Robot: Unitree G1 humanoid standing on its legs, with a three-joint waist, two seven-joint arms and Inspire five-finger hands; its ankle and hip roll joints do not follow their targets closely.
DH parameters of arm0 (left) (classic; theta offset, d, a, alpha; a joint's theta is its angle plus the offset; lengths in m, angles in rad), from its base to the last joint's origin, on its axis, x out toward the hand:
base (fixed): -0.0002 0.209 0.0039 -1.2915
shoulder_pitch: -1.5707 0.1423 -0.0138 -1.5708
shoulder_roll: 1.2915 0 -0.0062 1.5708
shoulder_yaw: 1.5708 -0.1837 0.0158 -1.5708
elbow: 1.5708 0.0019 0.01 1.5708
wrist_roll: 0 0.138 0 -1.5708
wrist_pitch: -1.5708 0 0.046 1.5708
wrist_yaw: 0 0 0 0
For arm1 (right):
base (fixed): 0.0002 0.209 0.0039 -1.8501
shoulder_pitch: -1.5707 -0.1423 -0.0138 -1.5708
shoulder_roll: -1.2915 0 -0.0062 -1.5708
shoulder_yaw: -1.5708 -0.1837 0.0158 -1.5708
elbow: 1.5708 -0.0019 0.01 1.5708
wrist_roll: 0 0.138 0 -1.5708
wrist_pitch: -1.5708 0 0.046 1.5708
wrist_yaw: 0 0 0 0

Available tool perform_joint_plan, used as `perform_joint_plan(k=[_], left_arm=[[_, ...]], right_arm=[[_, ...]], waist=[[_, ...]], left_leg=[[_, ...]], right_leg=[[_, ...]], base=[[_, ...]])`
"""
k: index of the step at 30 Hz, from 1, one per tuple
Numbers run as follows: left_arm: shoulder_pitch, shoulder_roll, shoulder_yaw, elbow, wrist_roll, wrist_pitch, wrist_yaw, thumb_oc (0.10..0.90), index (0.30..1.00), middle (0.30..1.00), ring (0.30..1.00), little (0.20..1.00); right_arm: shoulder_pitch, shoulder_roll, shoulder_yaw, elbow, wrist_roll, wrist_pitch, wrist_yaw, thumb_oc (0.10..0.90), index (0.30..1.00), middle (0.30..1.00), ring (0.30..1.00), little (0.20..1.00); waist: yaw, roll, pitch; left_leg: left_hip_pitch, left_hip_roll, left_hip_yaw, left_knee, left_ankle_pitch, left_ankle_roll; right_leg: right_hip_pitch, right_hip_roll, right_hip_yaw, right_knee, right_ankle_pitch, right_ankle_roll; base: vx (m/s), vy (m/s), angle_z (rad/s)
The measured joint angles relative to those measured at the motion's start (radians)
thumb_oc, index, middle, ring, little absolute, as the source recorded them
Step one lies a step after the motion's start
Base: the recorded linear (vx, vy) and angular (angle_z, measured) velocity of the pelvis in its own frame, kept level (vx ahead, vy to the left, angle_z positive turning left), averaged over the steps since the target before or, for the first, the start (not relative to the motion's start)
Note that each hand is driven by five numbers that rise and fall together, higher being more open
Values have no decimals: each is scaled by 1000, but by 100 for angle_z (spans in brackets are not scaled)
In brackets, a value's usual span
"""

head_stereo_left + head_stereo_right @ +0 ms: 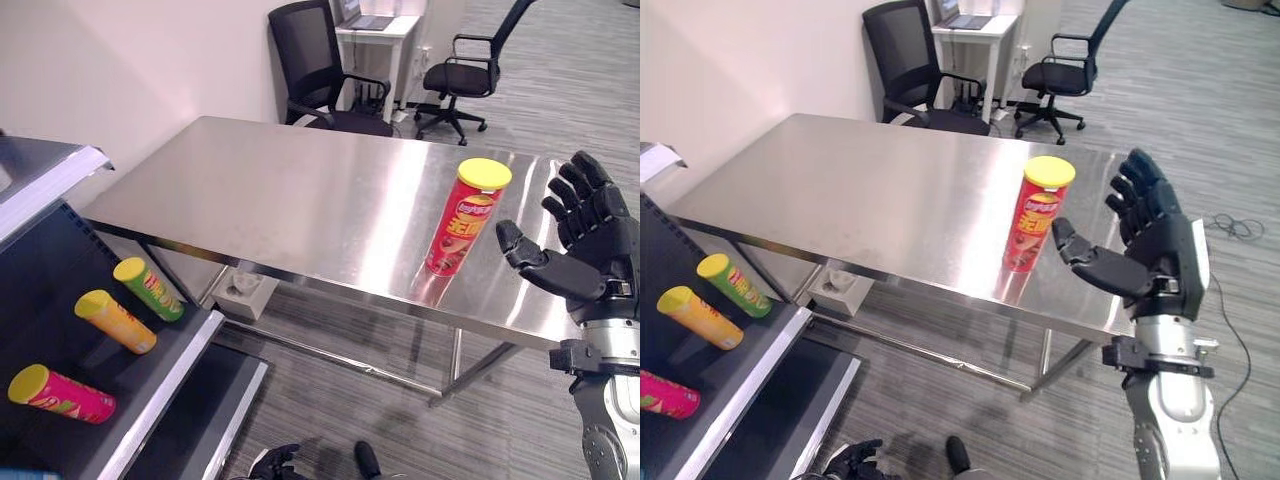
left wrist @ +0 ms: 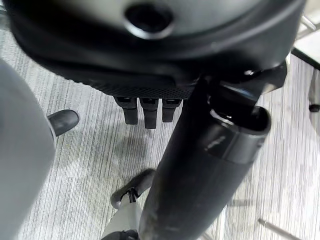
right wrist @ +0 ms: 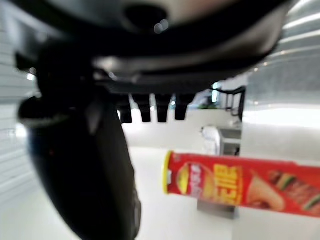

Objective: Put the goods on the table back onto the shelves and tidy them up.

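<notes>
One red can (image 1: 461, 220) upright | right hand (image 1: 585, 240) spread beside it | left hand (image 2: 145, 107) unclear

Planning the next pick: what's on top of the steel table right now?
One red can with a yellow lid stands upright near the steel table's front edge. The open right hand hovers beside it, not touching.

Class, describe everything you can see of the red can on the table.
The red can is a tall tube with a yellow lid, printed with snack pictures. It stands upright on the steel table, near its front edge, and reflects in the surface. The open right hand is beside it, not touching.
</notes>
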Motion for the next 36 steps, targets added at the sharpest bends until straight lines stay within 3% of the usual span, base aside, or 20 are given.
perform_joint_plan(k=[16, 36], left_arm=[[4, 7, 2, -7, -1, 0, 1, 800, 900, 900, 900, 900], [14, 11, 18, -8, -2, 0, 3, 800, 900, 900, 900, 900]], right_arm=[[-40, 0, -65, 69, -109, 0, -96, 800, 900, 900, 900, 900], [-45, 0, -150, 103, -173, 0, -190, 800, 900, 900, 900, 900]], waist=[[29, 4, 0], [26, 16, 17]], left_leg=[[-15, 8, -91, 0, 9, -10], [-17, 20, -111, 0, 11, -13]], right_leg=[[54, -24, -88, -41, -3, -4], [65, -23, -112, -41, -10, -4]], base=[[23, -42, 18], [9, -30, 3]])
